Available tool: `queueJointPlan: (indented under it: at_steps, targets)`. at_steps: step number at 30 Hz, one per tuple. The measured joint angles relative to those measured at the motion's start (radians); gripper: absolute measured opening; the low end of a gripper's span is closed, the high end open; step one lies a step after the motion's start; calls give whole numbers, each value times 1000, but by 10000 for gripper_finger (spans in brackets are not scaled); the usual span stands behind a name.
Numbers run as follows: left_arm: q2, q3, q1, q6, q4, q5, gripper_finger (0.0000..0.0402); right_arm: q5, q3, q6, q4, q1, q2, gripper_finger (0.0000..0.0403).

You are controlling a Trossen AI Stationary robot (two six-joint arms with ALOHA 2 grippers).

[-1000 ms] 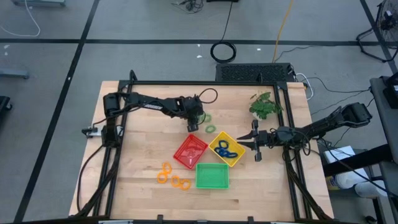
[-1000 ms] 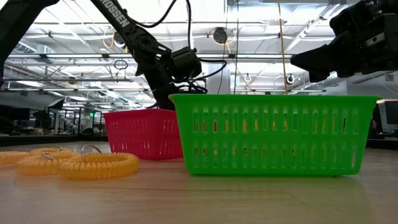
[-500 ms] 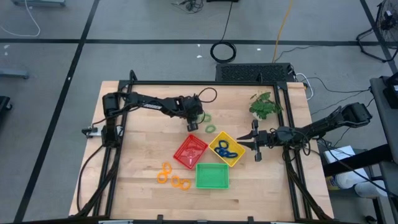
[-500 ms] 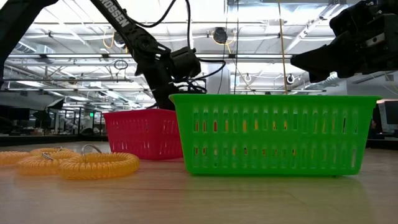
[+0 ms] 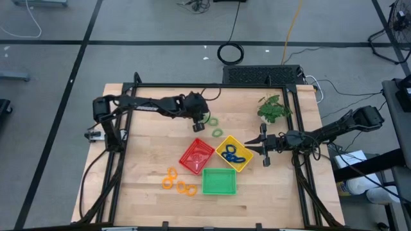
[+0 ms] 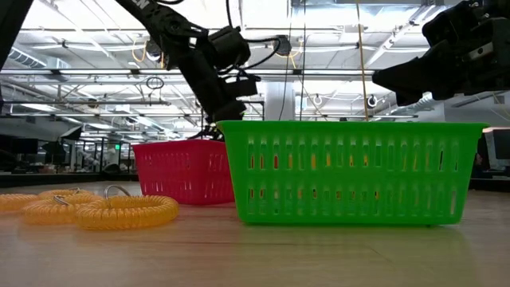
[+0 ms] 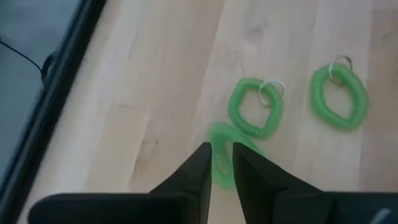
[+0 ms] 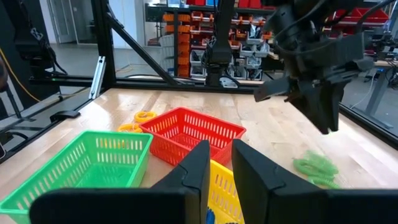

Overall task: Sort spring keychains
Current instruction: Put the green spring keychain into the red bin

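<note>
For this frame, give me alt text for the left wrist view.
The left gripper holds nothing between its dark fingers; a blurred green spring keychain lies below them on the wooden table. Two more green spring keychains with metal rings lie flat just beyond.

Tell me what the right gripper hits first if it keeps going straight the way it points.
Probably the yellow tray: the right gripper points at its near corner, just short of it. Height is unclear, so it might pass over the rim.

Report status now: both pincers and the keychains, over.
Left pincer holding nothing, above a green keychain on the table. Right pincer idle beside yellow tray, holding nothing. Three green keychains remain on the wood. Path clear.
</note>
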Motion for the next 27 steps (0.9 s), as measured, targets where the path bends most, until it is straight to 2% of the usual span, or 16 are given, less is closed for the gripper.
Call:
queueJointPlan:
  at_steps: [7, 11, 14, 17, 22, 27]
  targets:
    - [-12, 0, 0, -10, -11, -1, 51, 0, 0, 0, 0, 0, 0, 57]
    - [-8, 0, 0, -130, -24, 0, 43, 0, 0, 0, 0, 0, 0, 57]
    - [-4, 0, 0, -160, -53, 10, 47, 0, 0, 0, 0, 0, 0, 57]
    - [-4, 0, -2, -201, -52, 27, 73, 0, 0, 0, 0, 0, 0, 57]
    - [-4, 1, -17, -214, -62, 35, 147, 0, 0, 0, 0, 0, 0, 57]
    - [24, 2, -33, -141, -83, 34, 207, 0, 0, 0, -1, 0, 0, 57]
